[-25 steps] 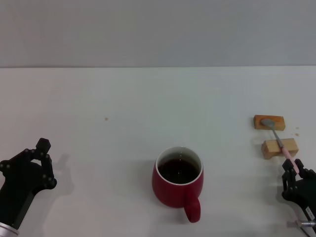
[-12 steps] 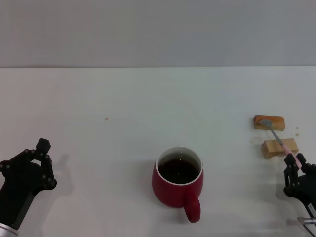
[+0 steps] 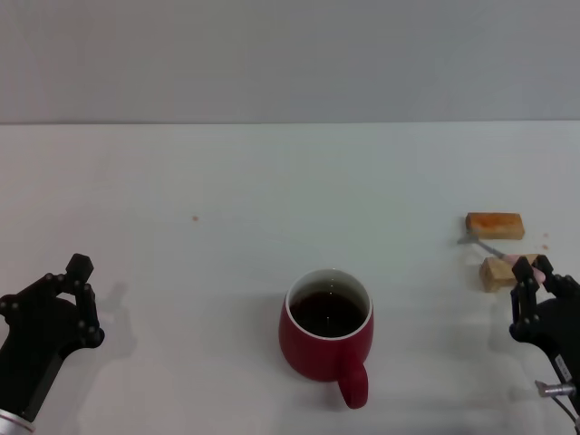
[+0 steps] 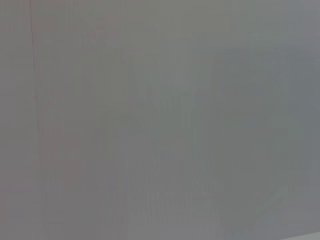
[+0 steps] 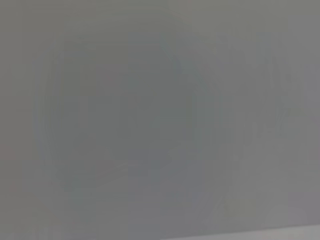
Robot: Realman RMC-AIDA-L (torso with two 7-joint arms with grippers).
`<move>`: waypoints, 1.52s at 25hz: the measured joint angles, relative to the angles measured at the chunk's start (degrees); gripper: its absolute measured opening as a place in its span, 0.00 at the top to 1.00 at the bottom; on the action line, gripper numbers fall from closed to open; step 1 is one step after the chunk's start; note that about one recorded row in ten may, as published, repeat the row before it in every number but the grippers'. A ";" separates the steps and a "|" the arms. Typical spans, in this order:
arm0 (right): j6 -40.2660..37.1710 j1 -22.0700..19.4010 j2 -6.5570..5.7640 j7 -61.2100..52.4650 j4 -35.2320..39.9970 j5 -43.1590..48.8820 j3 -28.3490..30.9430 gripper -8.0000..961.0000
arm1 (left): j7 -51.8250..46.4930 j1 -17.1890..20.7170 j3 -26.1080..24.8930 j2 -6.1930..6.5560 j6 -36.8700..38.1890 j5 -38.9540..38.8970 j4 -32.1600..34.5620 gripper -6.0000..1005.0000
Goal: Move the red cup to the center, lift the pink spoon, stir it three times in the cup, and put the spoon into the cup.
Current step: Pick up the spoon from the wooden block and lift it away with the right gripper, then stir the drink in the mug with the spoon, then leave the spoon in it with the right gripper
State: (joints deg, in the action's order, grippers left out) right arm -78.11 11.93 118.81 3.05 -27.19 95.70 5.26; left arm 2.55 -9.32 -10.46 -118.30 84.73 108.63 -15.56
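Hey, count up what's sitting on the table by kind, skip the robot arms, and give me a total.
Red cup: 1
Pink spoon: 1, handle end in the right gripper
Tan wooden blocks: 2
Total: 4

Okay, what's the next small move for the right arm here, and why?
Probably carry the pink spoon left toward the red cup. The right gripper appears shut on its handle, its bowl is off the far wooden block, and the cup sits central with dark liquid.
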 joint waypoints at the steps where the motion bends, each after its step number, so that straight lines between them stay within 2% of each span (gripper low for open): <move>1: -0.50 0.08 -0.04 0.01 -0.14 0.14 -0.02 0.93 | 0.00 0.00 0.01 0.00 0.00 0.00 0.03 0.99; 13: -7.99 0.39 -0.56 0.06 -1.94 3.92 -0.09 0.95 | 0.00 0.19 0.04 0.00 0.00 0.00 0.18 0.99; 24: -14.80 0.43 -4.15 0.11 -11.68 9.45 -0.43 0.97 | 0.01 0.71 0.17 -0.08 -0.01 0.00 0.18 0.99; 38: -17.85 0.99 -4.29 0.12 -19.59 23.67 0.02 0.97 | 0.27 1.24 -0.18 -0.08 1.06 -0.20 0.17 0.99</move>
State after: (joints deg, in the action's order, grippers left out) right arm -95.96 12.92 114.52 3.16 -46.78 119.37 5.28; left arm 2.82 -8.08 -10.64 -118.39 85.79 108.43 -15.38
